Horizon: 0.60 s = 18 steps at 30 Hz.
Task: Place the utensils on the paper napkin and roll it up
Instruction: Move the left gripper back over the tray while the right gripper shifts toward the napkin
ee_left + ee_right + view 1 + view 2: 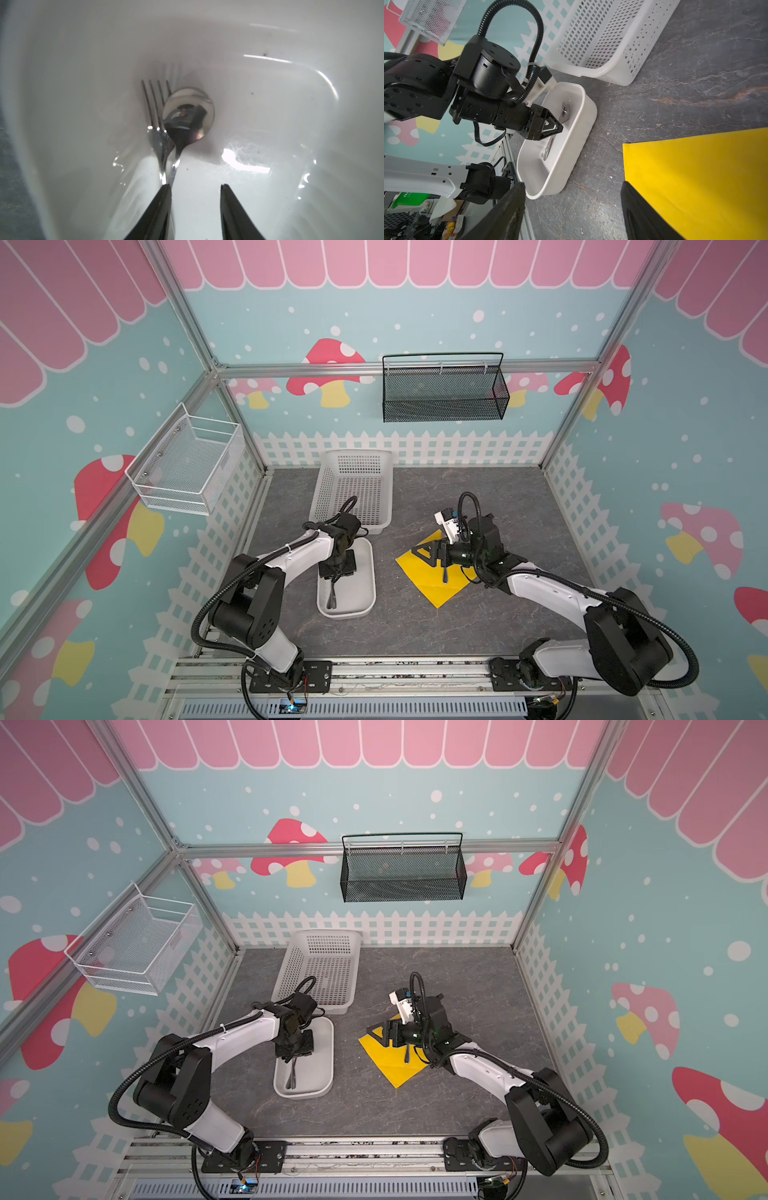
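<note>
A fork and a spoon lie side by side in the white oblong tray, handles together. My left gripper is down inside the tray over those handles, which run under one fingertip. Its jaws stand apart with only bare tray floor between them. The yellow paper napkin lies flat on the grey table to the right of the tray. A slim dark utensil rests on it. My right gripper hovers open over the napkin's far corner, holding nothing.
A white perforated basket stands just behind the tray. A white wire basket hangs on the left wall and a black mesh one on the back wall. Picket-fence walls ring the table.
</note>
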### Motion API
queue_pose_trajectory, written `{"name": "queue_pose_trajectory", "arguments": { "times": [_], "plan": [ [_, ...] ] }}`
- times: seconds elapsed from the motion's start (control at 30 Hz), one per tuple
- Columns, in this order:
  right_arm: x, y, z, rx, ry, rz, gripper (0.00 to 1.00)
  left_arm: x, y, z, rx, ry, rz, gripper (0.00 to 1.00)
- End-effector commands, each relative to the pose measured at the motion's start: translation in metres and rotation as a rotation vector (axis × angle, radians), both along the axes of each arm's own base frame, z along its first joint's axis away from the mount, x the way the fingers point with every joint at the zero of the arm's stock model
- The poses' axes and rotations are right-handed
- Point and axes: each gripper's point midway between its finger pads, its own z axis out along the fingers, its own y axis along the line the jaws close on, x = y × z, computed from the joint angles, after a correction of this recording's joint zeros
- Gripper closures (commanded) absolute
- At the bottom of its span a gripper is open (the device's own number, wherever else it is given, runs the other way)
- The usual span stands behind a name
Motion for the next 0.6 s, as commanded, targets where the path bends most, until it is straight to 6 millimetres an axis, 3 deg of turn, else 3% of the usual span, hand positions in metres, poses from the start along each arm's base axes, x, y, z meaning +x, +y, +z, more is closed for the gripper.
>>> {"name": "queue_pose_trajectory", "arguments": {
  "times": [0.0,0.57],
  "plan": [
    [0.009,0.005,0.002,0.017,0.020,-0.025,0.26,0.006,0.007,0.002,0.024,-0.013,-0.005,0.61],
    [0.011,0.002,0.000,-0.004,0.022,-0.044,0.26,-0.020,0.016,-0.023,0.034,0.040,0.008,0.63]
  ]
}}
